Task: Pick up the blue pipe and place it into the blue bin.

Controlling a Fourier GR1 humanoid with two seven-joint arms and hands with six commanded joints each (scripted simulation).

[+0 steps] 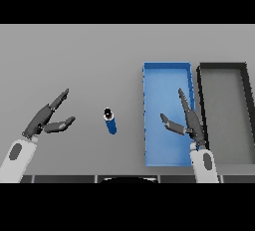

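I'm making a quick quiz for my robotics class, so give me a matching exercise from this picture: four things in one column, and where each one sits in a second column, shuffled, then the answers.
Column one:
1. blue pipe
2. blue bin
3. black bin
4. left hand

Column two:
A. at the table's far right side
B. over the table at the left, fingers open, holding nothing
C. on the table between the two hands, outside both bins
D. right of the middle, with the right hand over it

Pairs: 1-C, 2-D, 3-A, 4-B
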